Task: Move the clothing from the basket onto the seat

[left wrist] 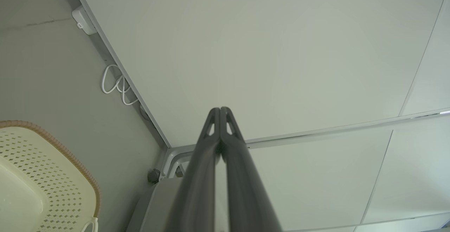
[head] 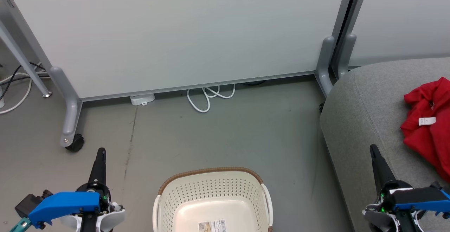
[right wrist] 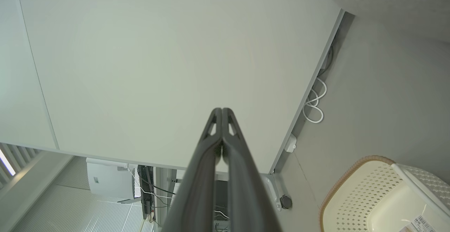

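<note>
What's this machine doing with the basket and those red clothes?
A two-armed robot is shifting laundry. The red clothing lies on the grey seat, and the basket on the floor looks empty, its bottom label showing. The left pincer and right pincer are both shut, holding nothing.

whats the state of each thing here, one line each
basket: upright on the floor, no clothing in the part shown
clothing: crumpled on the seat, white tag showing
seat: holds the clothing
left end effector: shut, holding nothing
right end effector: shut, holding nothing
</note>
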Available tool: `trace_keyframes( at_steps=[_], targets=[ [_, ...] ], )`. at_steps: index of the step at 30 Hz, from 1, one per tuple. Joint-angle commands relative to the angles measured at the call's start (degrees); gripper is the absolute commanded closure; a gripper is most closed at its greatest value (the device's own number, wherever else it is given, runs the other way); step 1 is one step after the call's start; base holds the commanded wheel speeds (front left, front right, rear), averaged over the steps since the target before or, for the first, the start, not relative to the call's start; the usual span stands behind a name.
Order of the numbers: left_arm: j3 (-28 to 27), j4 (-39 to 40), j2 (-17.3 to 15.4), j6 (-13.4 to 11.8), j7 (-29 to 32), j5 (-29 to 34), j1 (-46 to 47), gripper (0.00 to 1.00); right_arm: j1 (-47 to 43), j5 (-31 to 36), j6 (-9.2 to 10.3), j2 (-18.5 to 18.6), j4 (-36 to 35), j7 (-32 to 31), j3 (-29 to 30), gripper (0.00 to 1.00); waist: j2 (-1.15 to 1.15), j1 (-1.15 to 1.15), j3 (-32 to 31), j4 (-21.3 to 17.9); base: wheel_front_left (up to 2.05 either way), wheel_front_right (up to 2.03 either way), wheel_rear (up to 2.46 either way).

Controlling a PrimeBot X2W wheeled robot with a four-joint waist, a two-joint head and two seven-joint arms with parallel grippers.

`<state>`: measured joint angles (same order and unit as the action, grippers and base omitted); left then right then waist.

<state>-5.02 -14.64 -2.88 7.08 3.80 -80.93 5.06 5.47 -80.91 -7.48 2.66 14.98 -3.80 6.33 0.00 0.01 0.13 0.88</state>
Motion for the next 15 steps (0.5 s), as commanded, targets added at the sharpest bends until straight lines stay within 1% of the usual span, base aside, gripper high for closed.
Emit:
trace_keyframes(
  at_steps=[1,15],
  targets=[
    [-0.47,0.50,0.00,0.36,0.30,-1.24,1.15,1.00,0.83,-1.20,-0.02,0.34,-0.60,-0.33,0.13,1.00,0.00,0.00,0.00,-0.04,0.00,0.00,0.00],
    [-1.19,0.63,0.01,0.56,1.85,-7.35,1.28,1.00,0.98,-7.35,-0.02,0.35,-0.86,-1.82,0.21,1.00,0.00,0.00,0.03,-0.51,0.00,0.00,0.00]
  ],
)
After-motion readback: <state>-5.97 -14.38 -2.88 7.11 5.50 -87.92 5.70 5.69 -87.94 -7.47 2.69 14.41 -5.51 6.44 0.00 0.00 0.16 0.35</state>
